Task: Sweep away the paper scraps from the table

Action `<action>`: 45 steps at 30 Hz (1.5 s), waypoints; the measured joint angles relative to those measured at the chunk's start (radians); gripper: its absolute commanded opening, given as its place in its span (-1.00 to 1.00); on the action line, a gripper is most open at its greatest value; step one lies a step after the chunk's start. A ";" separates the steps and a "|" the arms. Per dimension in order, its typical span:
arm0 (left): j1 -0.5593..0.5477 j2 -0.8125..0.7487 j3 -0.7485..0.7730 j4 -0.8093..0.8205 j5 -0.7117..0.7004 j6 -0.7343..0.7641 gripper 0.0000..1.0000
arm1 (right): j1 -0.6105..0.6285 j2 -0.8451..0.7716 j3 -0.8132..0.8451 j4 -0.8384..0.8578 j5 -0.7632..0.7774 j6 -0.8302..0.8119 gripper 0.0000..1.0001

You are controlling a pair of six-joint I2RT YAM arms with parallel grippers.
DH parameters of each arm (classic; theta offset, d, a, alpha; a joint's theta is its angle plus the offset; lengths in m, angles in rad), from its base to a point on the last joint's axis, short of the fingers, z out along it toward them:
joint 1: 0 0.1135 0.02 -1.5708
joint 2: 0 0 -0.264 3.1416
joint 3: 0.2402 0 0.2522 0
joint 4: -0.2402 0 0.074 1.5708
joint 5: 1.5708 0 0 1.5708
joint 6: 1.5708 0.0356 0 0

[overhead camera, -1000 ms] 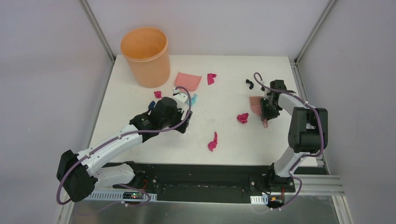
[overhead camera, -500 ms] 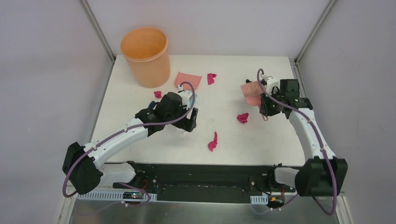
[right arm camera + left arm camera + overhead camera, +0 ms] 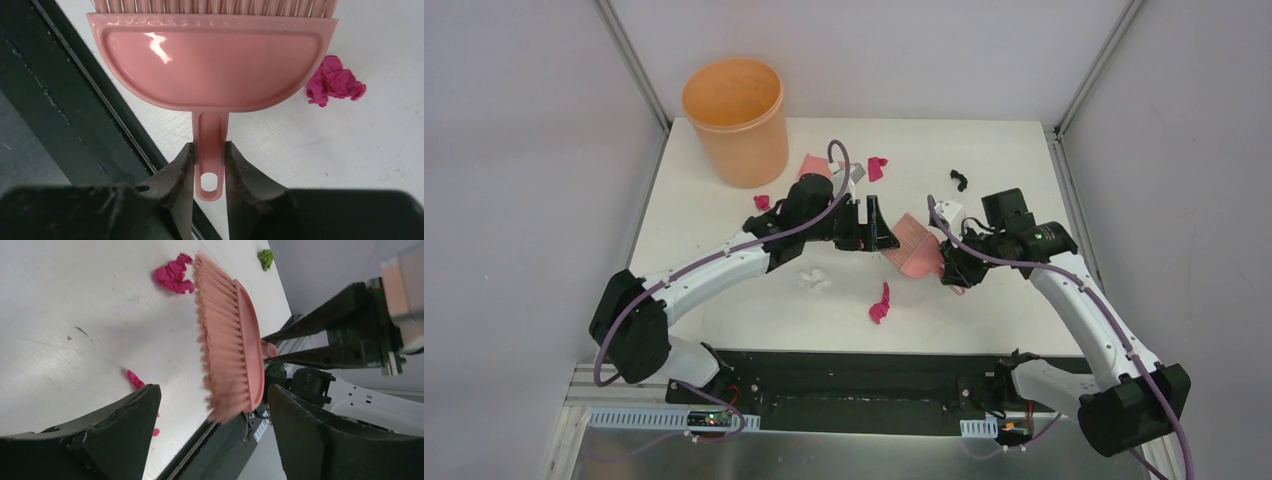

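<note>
My right gripper [image 3: 951, 266] is shut on the handle of the salmon-pink hand brush [image 3: 913, 248], held tilted over the middle of the white table [image 3: 954, 322]; the wrist view shows the handle [image 3: 210, 160] pinched between both fingers. My left gripper [image 3: 864, 226] is open and empty just left of the brush; the brush [image 3: 231, 340] hangs between its fingers [image 3: 120, 432]. Magenta paper scraps lie at the front middle [image 3: 881, 303], at the back [image 3: 877, 167] and near the bucket [image 3: 762, 202]. A dark scrap [image 3: 959, 180] lies at the back right. One magenta wad [image 3: 334, 82] lies beside the brush.
An orange bucket [image 3: 737, 120] stands at the back left corner. The salmon-pink dustpan [image 3: 812, 163] lies behind my left arm, mostly hidden. A small white wad [image 3: 814, 281] lies left of centre. The black front edge [image 3: 75, 100] runs close below the brush.
My right arm has swung the brush from the right side of the table toward the middle. My left arm has reached right, its open gripper now beside the brush.
</note>
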 measured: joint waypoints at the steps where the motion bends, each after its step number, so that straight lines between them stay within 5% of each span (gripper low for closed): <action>1: 0.000 0.019 0.000 0.010 0.015 -0.024 0.60 | 0.016 -0.002 0.000 -0.008 0.001 -0.002 -1.00; 8: -0.002 0.147 0.014 0.047 0.152 -0.144 0.21 | 0.089 -0.026 0.000 -0.034 0.004 -0.007 -1.00; 13: -0.002 0.218 0.005 0.166 0.280 -0.228 -0.48 | 0.105 -0.013 0.000 -0.032 0.026 -0.006 -1.00; 17: -0.002 0.224 -0.058 0.305 0.337 -0.276 -0.77 | 0.109 0.006 0.000 -0.027 0.056 -0.006 -0.88; 19: -0.001 0.223 -0.072 0.343 0.341 -0.281 -0.83 | 0.110 0.007 -0.002 -0.022 0.067 0.007 -0.51; 22: 0.000 0.203 -0.096 0.373 0.320 -0.263 -1.00 | 0.099 0.006 -0.003 0.002 0.085 0.066 0.40; 25: -0.002 0.129 -0.141 0.338 0.283 -0.195 -1.00 | -0.011 0.006 0.005 0.042 0.047 0.149 0.68; 31: 0.000 -0.101 -0.243 0.311 0.196 -0.044 -1.00 | -0.348 0.074 0.100 0.050 -0.323 0.241 0.62; 38: 0.035 -0.275 -0.385 0.540 0.170 -0.046 -1.00 | -0.386 0.192 0.063 -0.013 -0.701 0.160 0.54; 45: 0.067 -0.183 -0.485 0.843 0.124 -0.222 -1.00 | -0.386 0.233 0.061 -0.172 -0.887 0.002 0.53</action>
